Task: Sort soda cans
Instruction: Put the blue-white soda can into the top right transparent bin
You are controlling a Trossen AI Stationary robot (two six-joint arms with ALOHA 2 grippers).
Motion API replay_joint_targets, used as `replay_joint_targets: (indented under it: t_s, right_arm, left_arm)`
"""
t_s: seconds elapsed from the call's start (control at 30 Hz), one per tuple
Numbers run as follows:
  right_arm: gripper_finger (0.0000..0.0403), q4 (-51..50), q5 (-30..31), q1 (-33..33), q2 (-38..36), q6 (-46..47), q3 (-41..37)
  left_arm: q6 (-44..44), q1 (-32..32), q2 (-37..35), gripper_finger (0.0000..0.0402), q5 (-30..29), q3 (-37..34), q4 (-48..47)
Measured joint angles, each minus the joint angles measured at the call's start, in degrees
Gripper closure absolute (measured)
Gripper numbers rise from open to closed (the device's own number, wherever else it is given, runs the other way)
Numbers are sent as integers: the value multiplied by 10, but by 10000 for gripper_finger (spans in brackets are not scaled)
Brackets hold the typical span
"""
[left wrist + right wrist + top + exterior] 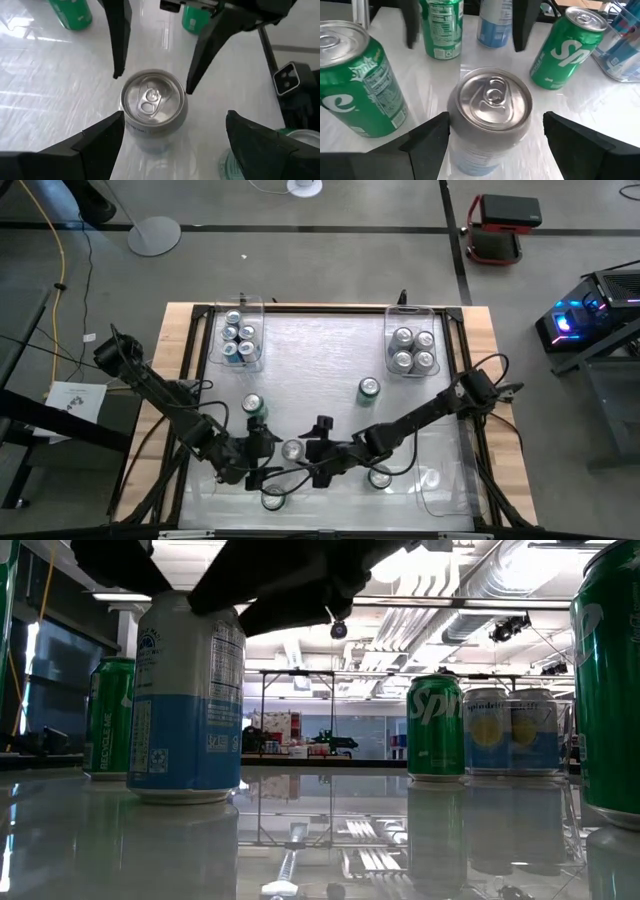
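A soda can with a silver top and blue-and-white sides [292, 450] stands upright on the table near its near edge, also seen in the low view [185, 700]. My left gripper [173, 116] and my right gripper [495, 117] are both open. They come at this can from opposite sides, left and right, and each has one finger on either side of it. Green cans [253, 404] [369, 388] stand farther off. Two more cans [272, 498] [380, 477] stand at the near edge. My left gripper has one fingertip [112, 125] right at the can's side [131, 125]; I cannot tell whether it touches. The other finger stands apart. My right gripper has one finger [437, 130] right against the can's side [454, 125]; I cannot tell whether it touches. The other finger stands apart.
A clear bin [238, 305] at the far left and another [413, 310] at the far right each hold several cans. Green cans [355, 85] [567, 47] stand close to the right gripper.
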Motion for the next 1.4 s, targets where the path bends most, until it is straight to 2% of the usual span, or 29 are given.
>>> replay_joint_targets:
  t_s: [0.37,0.57,0.9,0.97,1.13,1.4]
  right_arm:
    - [96,-30,16,-2,0,-2,0]
    - [96,-59,25,-2,-8,4,0]
    - [96,-162,136,-4,-47,48,0]
    - [96,-164,134,-4,-48,54,0]
    - [96,-164,63,2,-48,37,0]
    - [96,-141,48,3,-48,2,0]
  left_arm:
    - [0,3,42,76,-4,0,21]
    - [-35,-1,59,76,-9,1,19]
    - [-48,-39,57,76,0,0,47]
    - [-47,-43,56,76,-7,0,42]
    - [-75,-34,56,76,-43,0,-25]
    - [-55,7,56,76,-66,0,-53]
